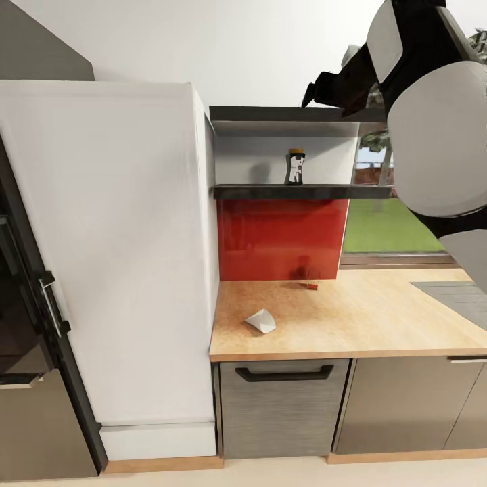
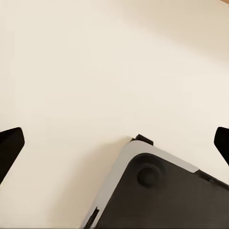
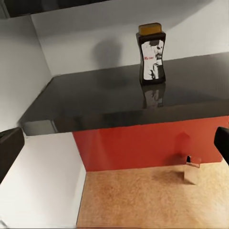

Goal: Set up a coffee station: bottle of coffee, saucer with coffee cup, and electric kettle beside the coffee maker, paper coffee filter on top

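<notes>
The bottle of coffee (image 3: 152,55) stands upright on the kitchen shelf (image 3: 105,100), well ahead of the released right end effector (image 3: 114,145). The left end effector (image 2: 114,143) is spread too. The paper coffee filter (image 1: 261,320) lies on the bench (image 1: 365,311).

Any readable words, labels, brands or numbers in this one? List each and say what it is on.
None can be read.
Dark bottle of coffee with yellow-gold cap on the dark grey shelf: its white label carries a small red mark and a dark figure, too blurred to read.
No other lettering or numbers show.
</notes>
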Controlling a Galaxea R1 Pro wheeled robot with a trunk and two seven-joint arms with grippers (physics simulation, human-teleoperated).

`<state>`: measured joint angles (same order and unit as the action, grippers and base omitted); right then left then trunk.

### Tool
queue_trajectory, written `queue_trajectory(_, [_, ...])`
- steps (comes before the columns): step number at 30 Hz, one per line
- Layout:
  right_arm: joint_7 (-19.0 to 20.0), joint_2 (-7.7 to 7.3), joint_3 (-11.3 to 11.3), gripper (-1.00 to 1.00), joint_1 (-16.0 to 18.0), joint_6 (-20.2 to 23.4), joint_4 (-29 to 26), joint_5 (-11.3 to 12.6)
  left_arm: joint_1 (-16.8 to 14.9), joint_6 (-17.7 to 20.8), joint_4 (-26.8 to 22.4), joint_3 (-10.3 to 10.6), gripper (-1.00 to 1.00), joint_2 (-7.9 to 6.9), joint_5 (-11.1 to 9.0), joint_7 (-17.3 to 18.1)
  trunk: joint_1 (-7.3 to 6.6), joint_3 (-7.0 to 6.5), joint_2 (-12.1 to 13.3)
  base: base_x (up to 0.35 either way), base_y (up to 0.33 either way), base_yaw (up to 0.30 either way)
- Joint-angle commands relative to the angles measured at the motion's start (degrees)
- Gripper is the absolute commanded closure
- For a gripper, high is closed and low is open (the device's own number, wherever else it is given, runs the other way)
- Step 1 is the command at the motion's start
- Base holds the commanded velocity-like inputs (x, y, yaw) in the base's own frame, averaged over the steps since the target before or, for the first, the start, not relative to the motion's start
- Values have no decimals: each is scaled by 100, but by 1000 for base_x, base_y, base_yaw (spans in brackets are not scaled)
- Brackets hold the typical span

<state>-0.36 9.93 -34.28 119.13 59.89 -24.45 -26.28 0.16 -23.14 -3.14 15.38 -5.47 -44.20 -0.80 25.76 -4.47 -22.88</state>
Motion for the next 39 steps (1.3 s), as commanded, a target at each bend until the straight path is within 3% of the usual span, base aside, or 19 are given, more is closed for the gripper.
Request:
queue_trajectory(1, [14,7,-39,-100,2,11,29,-31,2,-9,6,54,-100,-8,-71,-10,2,3,-4,0,0,0])
queue_trajectory(4, [55,7,-36,-100,-2,-485,346,-209,2,-1,70,61,-100,-25,-142,-13,2,15,-4,0,0,27])
queue_trajectory(7, [27,7,-37,-100,-4,-1137,853,-845,2,8,108,70,-100,-25,-163,-9,2,36,-4,0,0,89])
queue_trajectory(10, [3,7,-41,-100,-3,-1406,1133,-1222,2,21,114,75,-100,-25,-166,-12,2,60,-4,0,0,109])
queue_trajectory(14, [-59,7,-47,-100,-3,-1584,1346,-1455,2,40,118,72,-100,-24,-174,-15,2,93,-4,0,0,119])
queue_trajectory(24, [-558,7,-52,-100,3,-1662,1420,-1538,2,46,121,69,-100,-1,-176,-16,2,153,-4,0,-3,94])
queue_trajectory(39, [-597,7,-85,-100,5,-1646,1426,-1465,2,324,112,63,-100,2,-178,-85,2,156,-4,197,-166,3])
